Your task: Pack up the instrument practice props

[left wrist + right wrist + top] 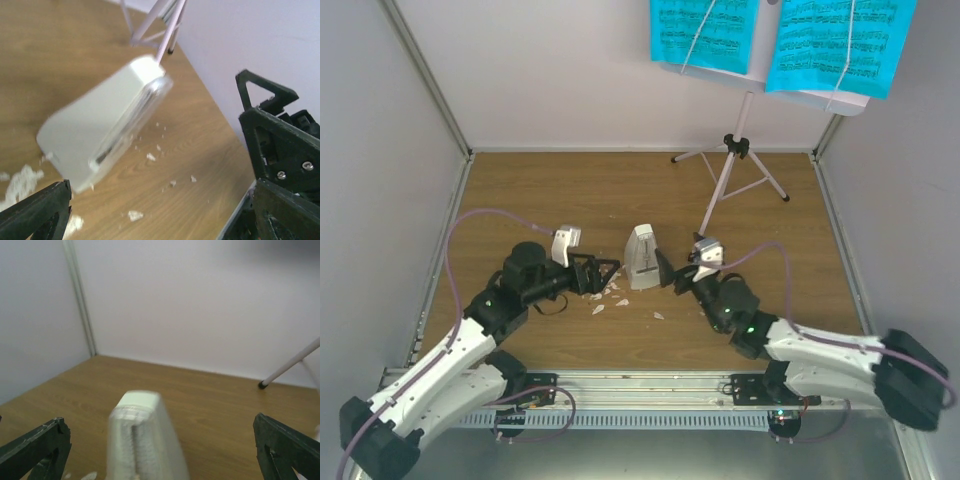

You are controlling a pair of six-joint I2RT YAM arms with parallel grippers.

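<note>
Metronome (641, 258), small, white and pyramid-shaped, stands on its broad base near the middle of the table (550, 200), long axis upright and narrow end pointing up; it sits between the two arms, with the left gripper (613, 275) just to its left and the right gripper (668, 275) just to its right; both grippers are spread wide and hold nothing, and both wrist views show the metronome in the gap between the fingers without either finger closed on it; whether a fingertip brushes its side I cannot tell; the right wrist view looks onto a greyish face with a vertical slot, blurred; white crumbs (605, 295) lie scattered on the wood near the metronome's left and near sides; well apart, at the back, right of centre, the music stand (730, 180) stands upright on its tripod feet, pole slightly leaning, its desk high up carrying two cyan sheet-music pages (705, 35) side by side, facing the arms.
</note>
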